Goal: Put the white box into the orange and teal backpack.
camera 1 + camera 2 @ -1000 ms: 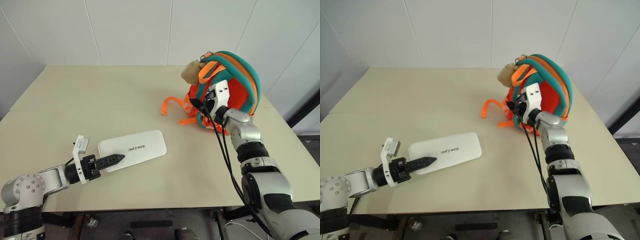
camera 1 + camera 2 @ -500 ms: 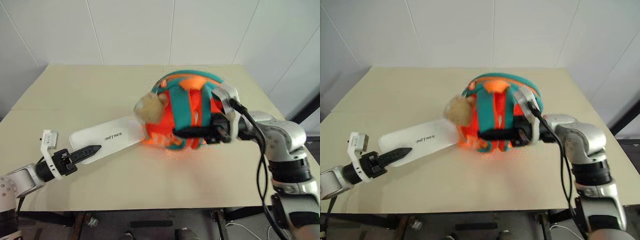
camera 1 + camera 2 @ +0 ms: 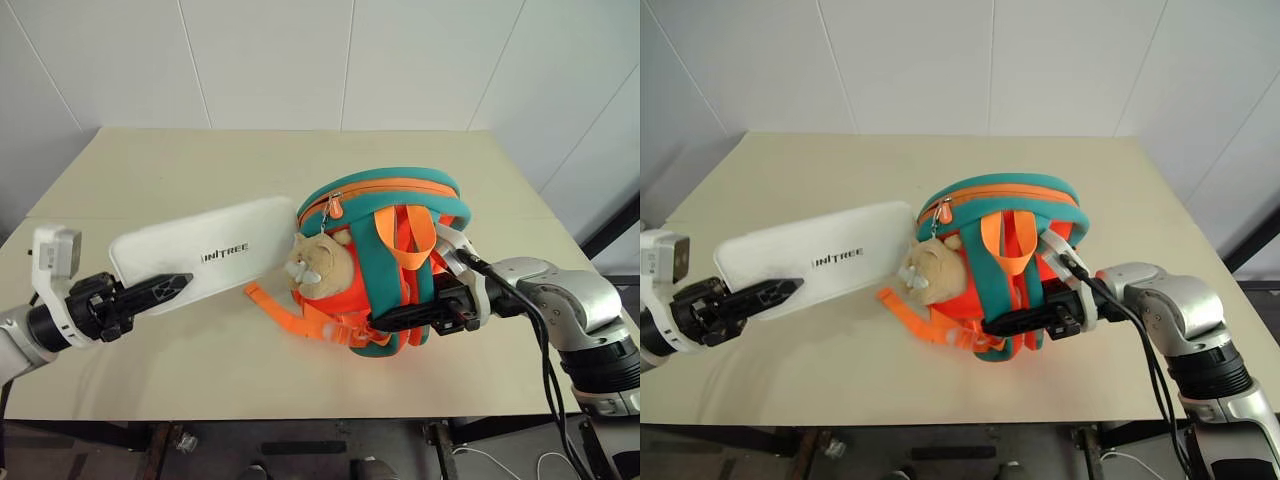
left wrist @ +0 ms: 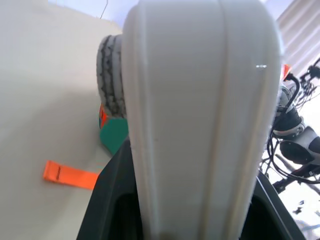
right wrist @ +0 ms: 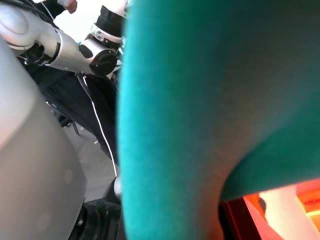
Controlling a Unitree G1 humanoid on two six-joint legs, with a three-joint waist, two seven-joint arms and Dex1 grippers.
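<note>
Box and backpack brought together

The left gripper (image 3: 165, 288) pinches the lifted white box (image 3: 205, 256) at frame left; the right gripper (image 3: 395, 319), clamping the orange and teal backpack (image 3: 385, 255), has pulled it to centre.
</note>
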